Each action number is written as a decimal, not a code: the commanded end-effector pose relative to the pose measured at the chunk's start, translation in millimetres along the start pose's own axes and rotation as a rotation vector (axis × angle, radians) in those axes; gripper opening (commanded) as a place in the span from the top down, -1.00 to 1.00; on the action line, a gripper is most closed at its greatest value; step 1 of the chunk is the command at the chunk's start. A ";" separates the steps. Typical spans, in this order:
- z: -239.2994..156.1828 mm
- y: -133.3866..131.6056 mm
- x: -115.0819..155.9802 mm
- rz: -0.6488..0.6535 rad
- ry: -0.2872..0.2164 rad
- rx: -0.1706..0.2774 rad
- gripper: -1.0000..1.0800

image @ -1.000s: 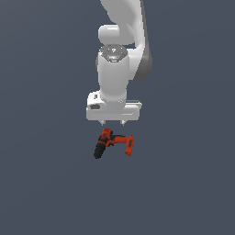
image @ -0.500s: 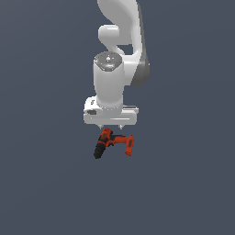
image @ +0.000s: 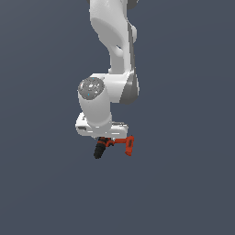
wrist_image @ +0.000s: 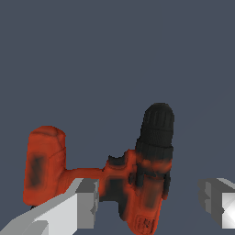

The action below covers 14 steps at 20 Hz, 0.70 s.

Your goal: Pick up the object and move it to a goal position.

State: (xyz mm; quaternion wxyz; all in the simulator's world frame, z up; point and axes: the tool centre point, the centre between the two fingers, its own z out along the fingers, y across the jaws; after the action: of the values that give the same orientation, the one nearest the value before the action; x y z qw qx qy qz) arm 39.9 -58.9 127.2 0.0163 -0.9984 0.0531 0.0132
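The white jointed robot arm [image: 112, 69] reaches down over a plain slate-grey surface [image: 183, 183] that fills both views. Its white two-fingered gripper [wrist_image: 151, 204] stands with jaws apart, straddling the red-orange, L-shaped cordless drill with black chuck [image: 114, 146] lying directly beneath. This looks like the approach step; next, moving lower and toward the chuck, closing on the drill, then lifting.

The white arm [image: 112, 69] hangs straight down over the drill [image: 113, 145] — its gripper [wrist_image: 151, 206] spread wide, fingers [wrist_image: 85, 202] either side of the drill's body, not touching.
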 end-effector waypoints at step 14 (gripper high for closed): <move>63.3 35.0 21.9 0.112 -0.055 0.066 -0.62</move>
State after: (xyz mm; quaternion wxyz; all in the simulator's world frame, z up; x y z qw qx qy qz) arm 55.5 -92.9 64.5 0.0485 -0.9923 0.1069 0.0394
